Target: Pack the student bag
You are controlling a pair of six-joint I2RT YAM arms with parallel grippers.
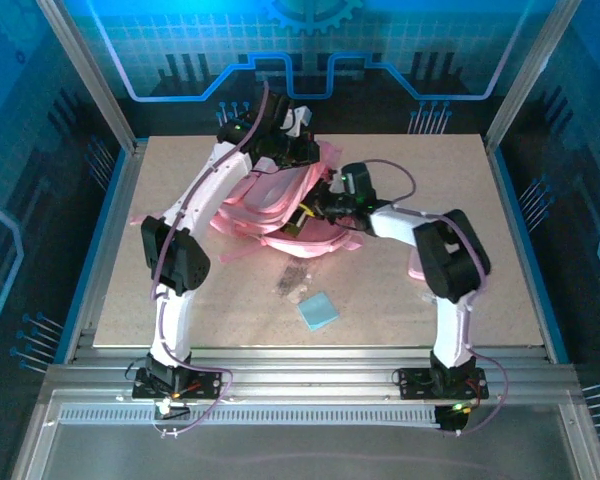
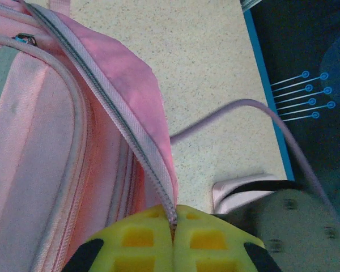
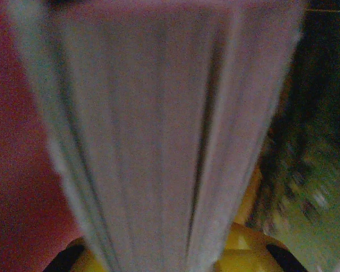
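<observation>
While at student bag mouth, book

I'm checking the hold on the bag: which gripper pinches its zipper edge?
The left gripper: its yellow fingers are shut on the student bag's zipper strip. The right gripper instead clamps a blurred grey flat thing.

Grips a pale grey-lilac block between the yellow fingers of the right tool, low in frame. Rises as a tall, blurred slab of thin parallel layers, like page edges, widening upward. Borders deep pink student bag fabric on the left, dark greenish blur on the right.
</observation>
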